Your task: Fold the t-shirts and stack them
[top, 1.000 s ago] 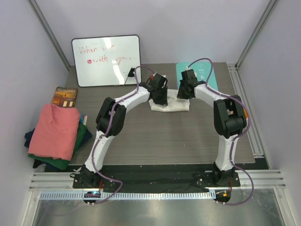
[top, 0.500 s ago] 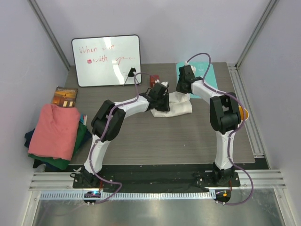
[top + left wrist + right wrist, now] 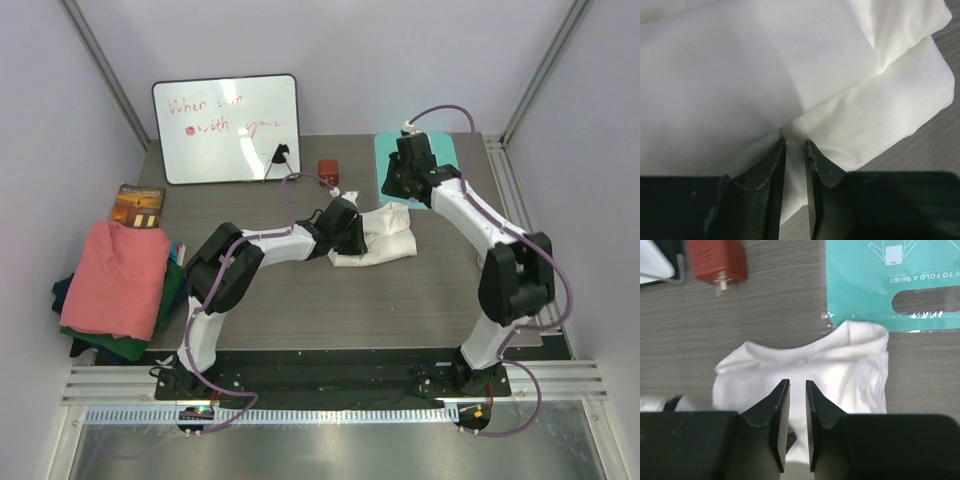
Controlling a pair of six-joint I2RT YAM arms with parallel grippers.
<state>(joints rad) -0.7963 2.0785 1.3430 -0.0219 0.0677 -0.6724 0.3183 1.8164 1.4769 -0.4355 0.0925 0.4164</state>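
A folded white t-shirt [image 3: 388,236] lies mid-table, and it fills the left wrist view [image 3: 740,75]. My left gripper [image 3: 347,231] is at its left edge, jaws [image 3: 795,142] nearly together with a puckered fold of white cloth between them. My right gripper [image 3: 401,184] hangs above the shirt's far edge. Its jaws [image 3: 797,384] stand narrowly apart with nothing between them, and the shirt [image 3: 840,370] shows below. A salmon-pink t-shirt [image 3: 120,275] tops a pile at the left, over a dark green one [image 3: 172,298] and a navy one [image 3: 64,293].
A teal mat [image 3: 452,160] [image 3: 865,285] lies at the back right, just beyond the white shirt. A small red box [image 3: 328,168] [image 3: 717,260] sits behind the shirt. A whiteboard [image 3: 226,128] leans at the back left, with a book [image 3: 138,205] beside the pile.
The right gripper has let go of the white shirt and risen. The left gripper has dragged the shirt nearer and slightly right.
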